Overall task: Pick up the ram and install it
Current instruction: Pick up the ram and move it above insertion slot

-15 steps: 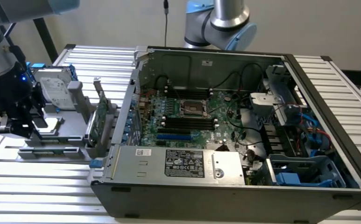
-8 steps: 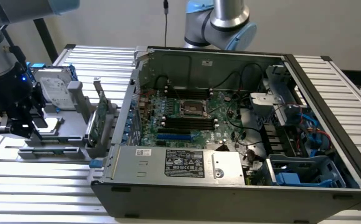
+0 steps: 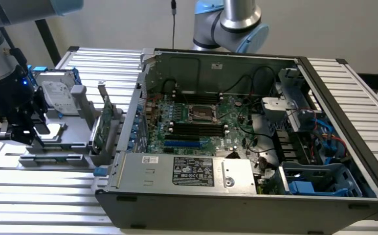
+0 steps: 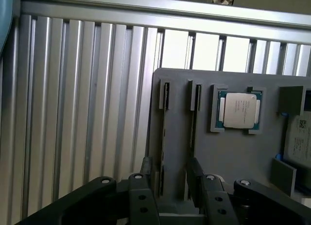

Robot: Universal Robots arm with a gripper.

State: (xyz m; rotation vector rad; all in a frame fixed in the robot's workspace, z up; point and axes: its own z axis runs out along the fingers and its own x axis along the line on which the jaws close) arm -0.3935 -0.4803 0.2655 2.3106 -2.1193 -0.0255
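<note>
Wrist view: black metal claw (image 4: 169,165), spread and empty, hovers above a grey slotted plastic holder (image 4: 233,154), straddling what looks like the thin dark ram stick (image 4: 163,137) edge-on in its slot; pick-up stage, demanding centred alignment.

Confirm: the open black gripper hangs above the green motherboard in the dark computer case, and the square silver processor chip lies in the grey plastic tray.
Wrong on one count. The exterior view shows the open black gripper above the grey plastic tray, outside the dark computer case. The square silver processor chip does lie in that tray.
</note>
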